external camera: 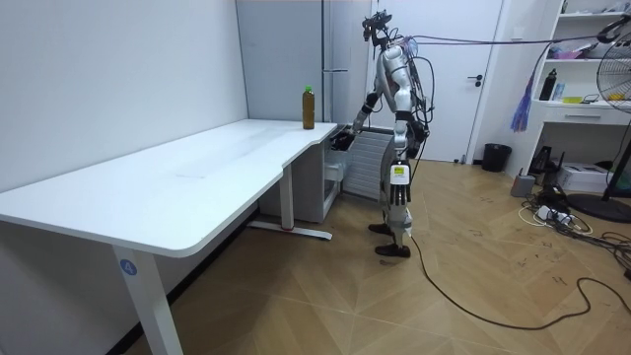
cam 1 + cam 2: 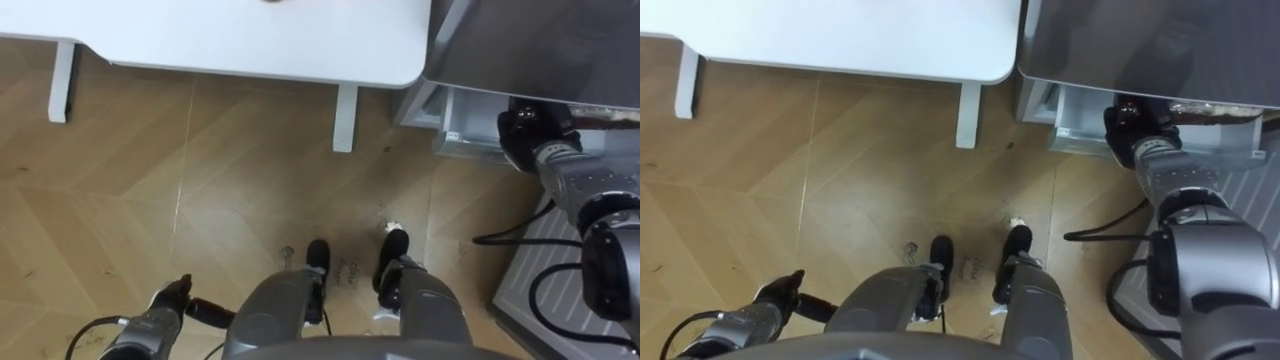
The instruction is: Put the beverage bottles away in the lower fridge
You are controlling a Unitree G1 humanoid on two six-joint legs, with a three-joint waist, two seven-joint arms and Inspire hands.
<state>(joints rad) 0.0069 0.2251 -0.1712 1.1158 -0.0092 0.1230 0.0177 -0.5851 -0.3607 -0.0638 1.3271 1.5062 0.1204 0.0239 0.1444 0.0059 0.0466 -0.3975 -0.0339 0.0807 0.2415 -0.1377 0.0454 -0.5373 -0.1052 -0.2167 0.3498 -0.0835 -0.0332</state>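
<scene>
A drink bottle (image 1: pixel 308 106) with brown liquid and a green cap stands on the far corner of the white table (image 1: pixel 197 163), next to the tall grey fridge (image 1: pixel 296 59). I stand in front of the fridge's lower part. My right hand (image 2: pixel 525 135) reaches down to the white edge of the lower compartment (image 2: pixel 465 125), under the grey fridge front (image 2: pixel 530 40); its fingers are closed there. My left hand (image 2: pixel 172 297) hangs low at my left side with relaxed fingers and holds nothing.
The table's leg (image 2: pixel 345 118) stands just left of the fridge. A ribbed grey panel (image 2: pixel 545 270) lies low to my right by the fridge. Wooden floor (image 2: pixel 200 190) spreads to my left. A white door (image 1: pixel 463 79) is behind me.
</scene>
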